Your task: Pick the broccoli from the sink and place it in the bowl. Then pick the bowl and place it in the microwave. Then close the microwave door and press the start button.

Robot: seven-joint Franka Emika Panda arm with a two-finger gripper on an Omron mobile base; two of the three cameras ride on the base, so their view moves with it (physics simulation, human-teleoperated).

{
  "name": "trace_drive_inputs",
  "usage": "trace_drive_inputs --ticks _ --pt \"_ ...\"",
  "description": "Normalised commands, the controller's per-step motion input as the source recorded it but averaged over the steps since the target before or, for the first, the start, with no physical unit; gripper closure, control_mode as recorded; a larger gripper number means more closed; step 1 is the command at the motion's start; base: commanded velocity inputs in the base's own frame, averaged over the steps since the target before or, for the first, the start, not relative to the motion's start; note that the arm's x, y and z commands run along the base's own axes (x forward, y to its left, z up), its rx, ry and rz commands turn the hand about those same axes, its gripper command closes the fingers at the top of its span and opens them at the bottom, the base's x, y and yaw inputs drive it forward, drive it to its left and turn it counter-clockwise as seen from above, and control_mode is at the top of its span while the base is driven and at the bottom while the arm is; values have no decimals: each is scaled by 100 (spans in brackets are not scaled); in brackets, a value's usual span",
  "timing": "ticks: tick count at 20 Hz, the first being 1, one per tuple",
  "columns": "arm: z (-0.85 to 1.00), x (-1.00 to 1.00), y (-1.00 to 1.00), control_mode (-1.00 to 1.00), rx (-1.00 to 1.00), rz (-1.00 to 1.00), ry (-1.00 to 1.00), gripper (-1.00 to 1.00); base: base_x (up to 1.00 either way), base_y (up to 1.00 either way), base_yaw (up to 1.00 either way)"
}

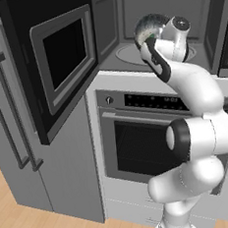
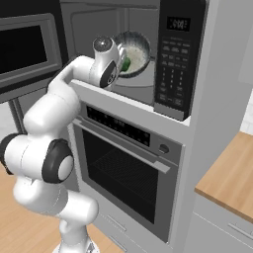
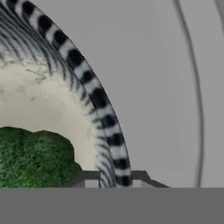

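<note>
Open microwave [image 2: 148, 84] cavity, end effector [image 3: 111, 177] pinching bowl [image 2: 132, 51] rim, bowl tilted, broccoli [image 3: 35, 157] inside.

A built-in oven [image 1: 143, 142] with a dark glass door sits in grey cabinetry. A tall grey fridge [image 1: 20, 144] stands left of it. The floor [image 1: 48, 226] is light wood; a wooden counter [image 2: 230, 178] lies to the right.

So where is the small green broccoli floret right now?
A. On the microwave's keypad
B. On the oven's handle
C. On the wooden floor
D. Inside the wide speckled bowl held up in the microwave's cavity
D: the green broccoli floret lies in the speckled bowl, whose rim the gripper straddles inside the microwave.
</note>
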Motion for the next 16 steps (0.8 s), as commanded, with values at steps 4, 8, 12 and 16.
trace_drive_inputs --ticks 4,8,12,16 --pt "-17 24 -4 -100 0 0 3 -100 0 0 0" --pt "0 -17 0 -100 0 0 -8 -100 0 0 0" --pt "1 -13 2 -100 0 0 -34 -100 0 0 0" --pt "12 -31 5 -100 0 0 -46 -100 0 0 0"
